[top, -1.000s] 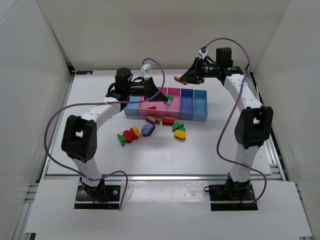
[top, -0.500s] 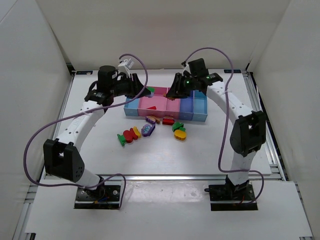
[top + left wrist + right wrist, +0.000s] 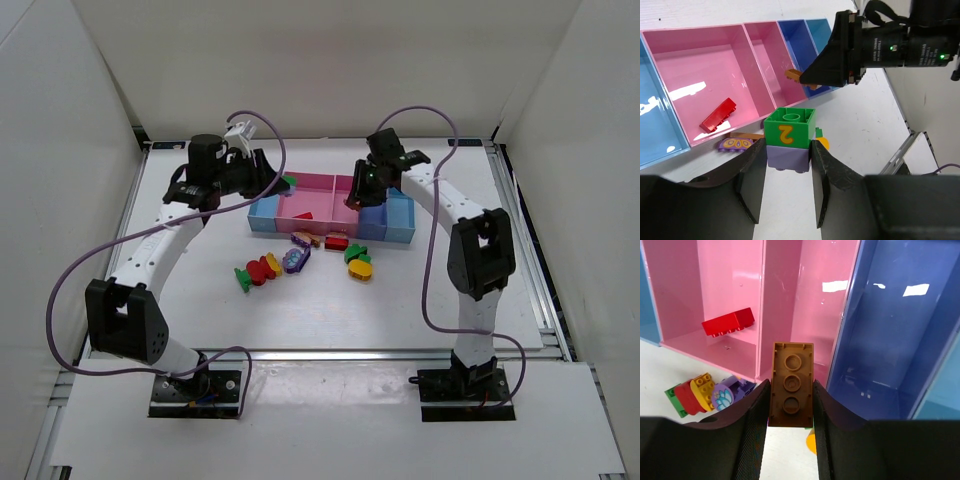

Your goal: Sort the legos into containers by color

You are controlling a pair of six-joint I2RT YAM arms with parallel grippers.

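Note:
The containers [image 3: 398, 224] are a joined row of light blue, pink and blue bins. My left gripper [image 3: 788, 151] is shut on a green brick stacked on a purple one [image 3: 789, 134] and holds it above the row's left end [image 3: 287, 181]. My right gripper [image 3: 790, 401] is shut on a flat brown-orange plate [image 3: 792, 390] above the narrow pink bin [image 3: 800, 295], beside the blue bin [image 3: 895, 325]. In the top view that gripper [image 3: 357, 195] hangs over the row's middle. A red brick [image 3: 729, 321] lies in the wide pink bin [image 3: 695, 65]. Several loose legos [image 3: 297, 260] lie in front of the row.
Loose pieces in front of the bins include a red, yellow and green cluster [image 3: 257, 272], a red brick [image 3: 337, 241] and a green and yellow piece [image 3: 358, 264]. A purple butterfly piece [image 3: 735, 144] lies by the bins' front wall. White walls enclose the table.
My right gripper has come almost straight down with the plate, over the bins. My left gripper has moved left with the green and purple brick.

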